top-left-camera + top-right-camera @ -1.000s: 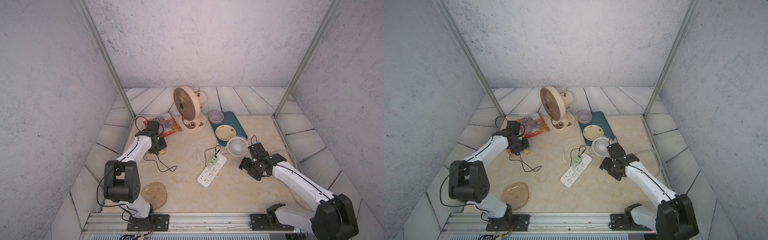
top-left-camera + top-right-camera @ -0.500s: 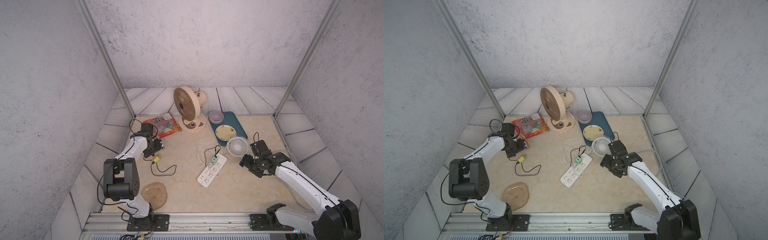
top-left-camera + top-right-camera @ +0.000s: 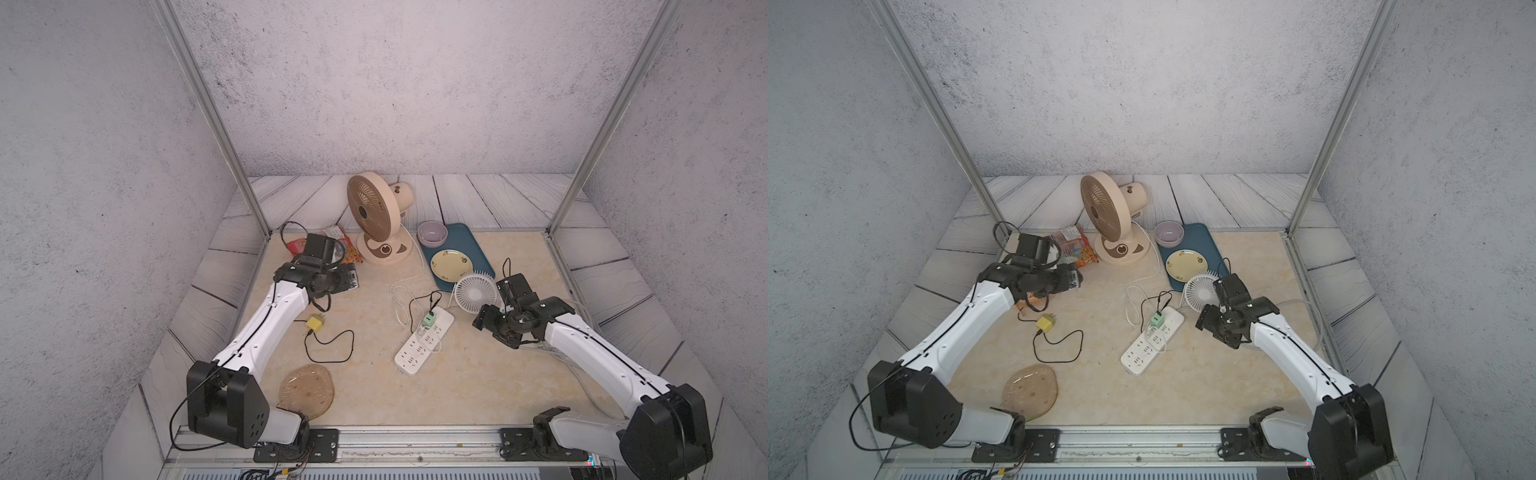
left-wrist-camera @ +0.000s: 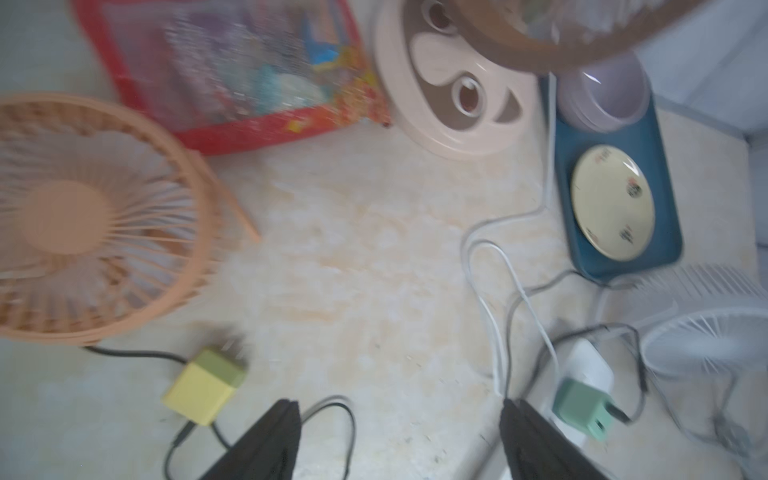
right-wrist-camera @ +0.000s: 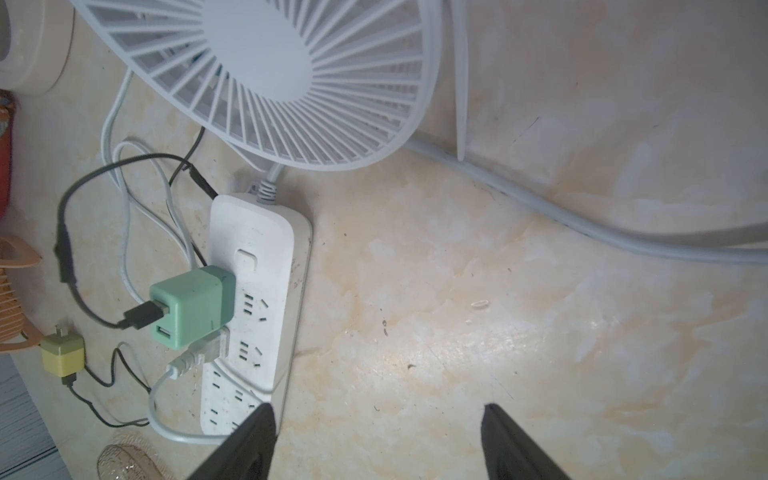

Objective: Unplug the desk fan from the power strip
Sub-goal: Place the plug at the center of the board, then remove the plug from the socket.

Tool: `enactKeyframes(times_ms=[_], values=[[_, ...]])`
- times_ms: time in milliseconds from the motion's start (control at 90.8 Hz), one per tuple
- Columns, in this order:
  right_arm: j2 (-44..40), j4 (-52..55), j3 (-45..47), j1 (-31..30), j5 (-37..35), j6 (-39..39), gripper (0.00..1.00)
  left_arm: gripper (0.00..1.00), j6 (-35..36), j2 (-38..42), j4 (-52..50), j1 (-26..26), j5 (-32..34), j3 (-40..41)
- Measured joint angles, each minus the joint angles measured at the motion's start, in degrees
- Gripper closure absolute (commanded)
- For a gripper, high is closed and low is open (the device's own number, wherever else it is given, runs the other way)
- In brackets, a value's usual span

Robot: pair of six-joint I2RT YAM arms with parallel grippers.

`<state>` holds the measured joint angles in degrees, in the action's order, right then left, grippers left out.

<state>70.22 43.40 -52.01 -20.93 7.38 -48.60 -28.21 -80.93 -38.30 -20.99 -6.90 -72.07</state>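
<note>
The left gripper (image 4: 399, 405) is hanging with its two black fingers spread apart and nothing between them, near a small yellow cube-shaped plug adapter (image 4: 203, 386) that is lying loose on the beige marbled tabletop (image 4: 374, 249). In this blurred wrist view, its black cord seems to be running to a round orange mesh fan (image 4: 66, 216). The right gripper (image 5: 378, 407) is also gaping and empty, hovering close beside the long flat white plastic power strip (image 5: 266, 237). The strip is lying mid-table, carrying a mint-green cube adapter (image 5: 189, 305) and a clear plug on a white cord (image 5: 208, 347). It is probably light and slick and likely to slide or lift under a pull, so pinning its bare end while pinching a rigid adapter by its flat sides, not its limp cord, is looking wisest.
</note>
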Motion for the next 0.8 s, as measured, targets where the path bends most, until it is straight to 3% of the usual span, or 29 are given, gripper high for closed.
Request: enactKeyframes(times_ms=[165, 264, 561, 804], values=[[0.1, -0.8, -0.1, 0.0, 1.1, 0.7, 0.21, 0.20, -1.3, -0.1, 2.1, -14.3, -3.3, 1.2], [0.1, -1.0, -0.1, 0.0, 1.7, 1.0, 0.22, 0.21, -2.1, -0.3, 4.1, -18.6, -5.6, 3.4], [0.6, -1.4, -0.1, 0.0, 4.5, 1.3, 0.22, 0.22, 2.8, -7.3, 5.4, -20.0, -14.2, 4.0], [2.0, -1.6, 0.1, -0.3, 6.7, 1.3, 0.24, 0.37, 6.5, -9.2, 3.2, -20.8, -15.5, 2.6]])
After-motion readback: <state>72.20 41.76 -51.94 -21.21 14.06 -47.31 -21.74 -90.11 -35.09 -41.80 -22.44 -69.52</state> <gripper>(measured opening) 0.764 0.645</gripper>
